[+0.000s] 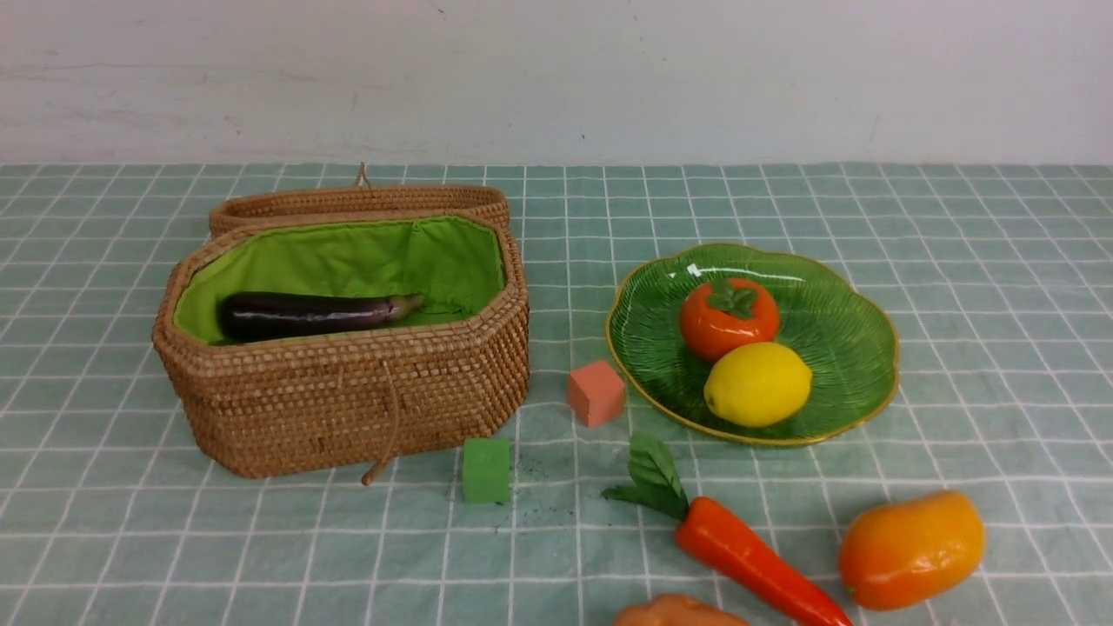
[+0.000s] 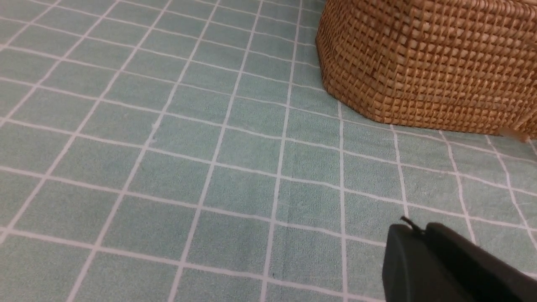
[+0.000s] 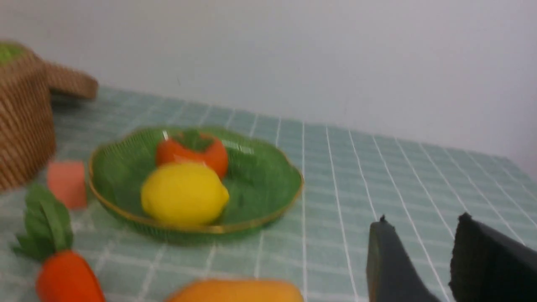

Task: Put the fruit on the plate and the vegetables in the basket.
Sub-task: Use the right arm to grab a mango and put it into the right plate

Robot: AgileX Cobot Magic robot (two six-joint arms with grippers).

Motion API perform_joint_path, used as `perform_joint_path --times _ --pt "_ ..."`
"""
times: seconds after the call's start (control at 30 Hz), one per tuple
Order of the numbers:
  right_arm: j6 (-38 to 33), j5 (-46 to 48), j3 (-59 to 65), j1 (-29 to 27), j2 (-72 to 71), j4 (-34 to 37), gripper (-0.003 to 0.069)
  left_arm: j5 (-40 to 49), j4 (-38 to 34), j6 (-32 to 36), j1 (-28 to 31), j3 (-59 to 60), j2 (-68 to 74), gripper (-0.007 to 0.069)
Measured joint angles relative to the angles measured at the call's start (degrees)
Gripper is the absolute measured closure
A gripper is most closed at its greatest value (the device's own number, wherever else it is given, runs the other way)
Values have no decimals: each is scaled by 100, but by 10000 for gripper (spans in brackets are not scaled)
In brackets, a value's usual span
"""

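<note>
The wicker basket (image 1: 348, 396) stands open at the left with the purple eggplant (image 1: 304, 313) lying inside it. On the green plate (image 1: 856, 348) rest the round orange-red fruit (image 1: 729, 317) and the lemon (image 1: 758, 383). The carrot (image 1: 748, 556), the mango (image 1: 911, 548) and a tan potato (image 1: 678, 611) lie on the cloth at the near right. Neither gripper shows in the front view. My left gripper (image 2: 419, 228) is shut and empty over bare cloth near the basket (image 2: 419, 63). My right gripper (image 3: 423, 222) is open and empty, off to the side of the plate (image 3: 268, 184) and the mango (image 3: 235, 291).
A salmon cube (image 1: 596, 393) sits between basket and plate, and a green cube (image 1: 486, 469) lies in front of the basket. The basket's lid (image 1: 356, 204) hangs open behind it. A white wall closes off the back of the table.
</note>
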Motion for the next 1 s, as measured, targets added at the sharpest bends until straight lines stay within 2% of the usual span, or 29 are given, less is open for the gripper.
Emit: perform_joint_path --times 0.1,0.13,0.23,0.33,0.43,0.6,0.63,0.7,0.87,1.0 --pt "379 -742 0 0 0 149 418 0 0 0 0 0 0 581" --pt "704 -1363 0 0 0 299 418 0 0 0 0 0 0 577" --pt "1248 -2056 -7 0 0 600 418 0 0 0 0 0 0 574" --pt "1920 -2112 -263 0 0 1095 418 0 0 0 0 0 0 568" --pt "2170 -1432 -946 0 78 1445 418 0 0 0 0 0 0 566" --pt "2170 111 -2366 0 860 1387 418 0 0 0 0 0 0 564" --pt "2170 996 -2997 0 1387 1324 418 0 0 -5 0 0 0 564" --pt "2170 2033 -3501 0 1953 1243 418 0 0 -5 0 0 0 564" --pt "2170 4246 -3884 0 3223 917 418 0 0 -5 0 0 0 554" --pt "2218 4696 -3816 0 4007 834 418 0 0 -5 0 0 0 552"
